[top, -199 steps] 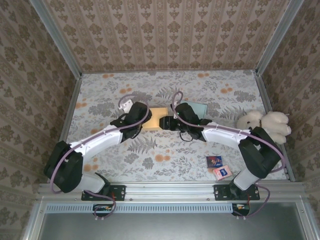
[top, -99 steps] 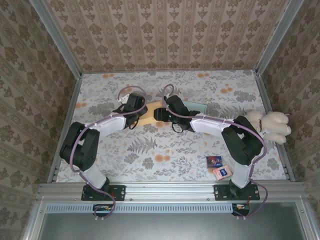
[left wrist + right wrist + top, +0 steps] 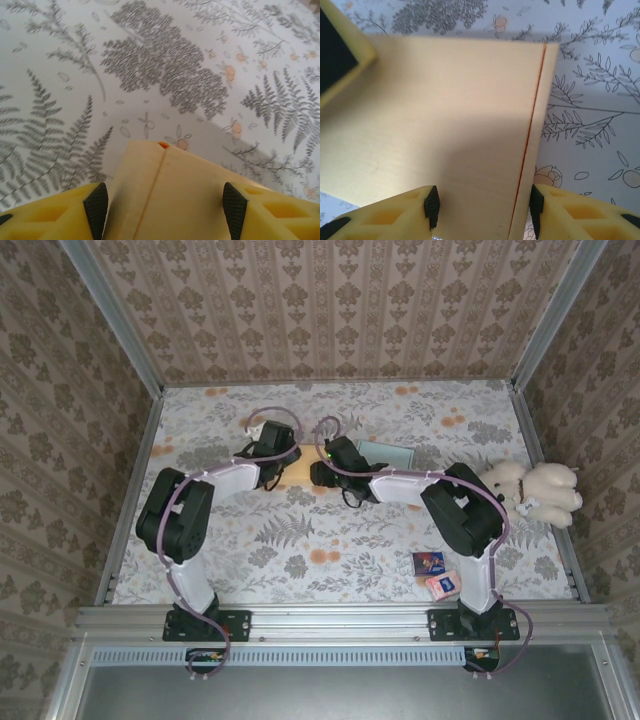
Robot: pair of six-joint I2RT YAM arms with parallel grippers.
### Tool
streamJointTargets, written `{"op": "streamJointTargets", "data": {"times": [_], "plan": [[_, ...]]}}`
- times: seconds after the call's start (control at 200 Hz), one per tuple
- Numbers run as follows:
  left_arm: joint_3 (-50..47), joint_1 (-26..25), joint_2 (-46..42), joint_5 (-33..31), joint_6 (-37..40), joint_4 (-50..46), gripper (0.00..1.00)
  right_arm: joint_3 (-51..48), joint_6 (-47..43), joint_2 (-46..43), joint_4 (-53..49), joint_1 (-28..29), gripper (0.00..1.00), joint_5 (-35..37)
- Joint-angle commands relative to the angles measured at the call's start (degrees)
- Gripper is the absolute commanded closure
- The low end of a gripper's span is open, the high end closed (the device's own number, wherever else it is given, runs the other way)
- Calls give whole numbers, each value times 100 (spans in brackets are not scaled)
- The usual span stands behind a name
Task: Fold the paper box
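- Fern-and-flower patterned surface point(image 3: 330, 540) in the top view: the tan paper box point(image 3: 298, 464) lies towards the far half, between the left pincer point(image 3: 274, 454) and the right pincer point(image 3: 320, 472), which close in on it from either side.
- Just beyond the right pincer lies a pale teal flat card point(image 3: 388, 453). A white plush toy point(image 3: 535, 490) sits at the right edge, and two small printed cards point(image 3: 437, 574) lie near the right base.
- Against the picture one second back, both arms reach farther out with their elbows drawn up, and the box sits farther from the bases and slightly left.
- Left wrist view: the left pincer point(image 3: 165, 210) stands spread with the box point(image 3: 165, 200) between its black pads point(image 3: 96, 209). I cannot tell whether they press it.
- One crease runs along a narrow strip, and the panel looks flat.
- Right wrist view: the right pincer point(image 3: 484, 206) is likewise spread across the box point(image 3: 435, 115), whose orange-edged crease sets off a narrow flap. Whether it grips is unclear.
- The side walls already stand, so I judge part of the folding is done.
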Motion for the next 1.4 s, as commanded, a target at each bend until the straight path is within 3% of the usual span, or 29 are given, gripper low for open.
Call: {"op": "streamJointTargets", "data": {"times": [0.0, 0.19, 0.365, 0.58, 0.805, 1.045, 1.395], "plan": [[232, -25, 180, 278, 196, 452, 35, 69, -135, 70, 610, 144, 47, -122], [268, 36, 278, 178, 258, 394, 32, -69, -136, 3, 673, 147, 43, -13], [267, 71, 180, -86, 228, 108, 23, -196, -125, -145, 658, 147, 40, 46], [220, 107, -229, -462, 341, -214, 17, -443, -80, -392, 625, 143, 32, 175], [50, 111, -670, -790, 248, -620, 15, -853, -56, -825, 625, 146, 31, 313], [-519, 106, -1394, -606, 274, -602, 15, -1403, 47, -1510, 621, 155, 31, 344], [-2081, -79, -3324, -226, 1411, 37, 13, -2233, 127, -2583, 468, 237, 28, 650]]}}
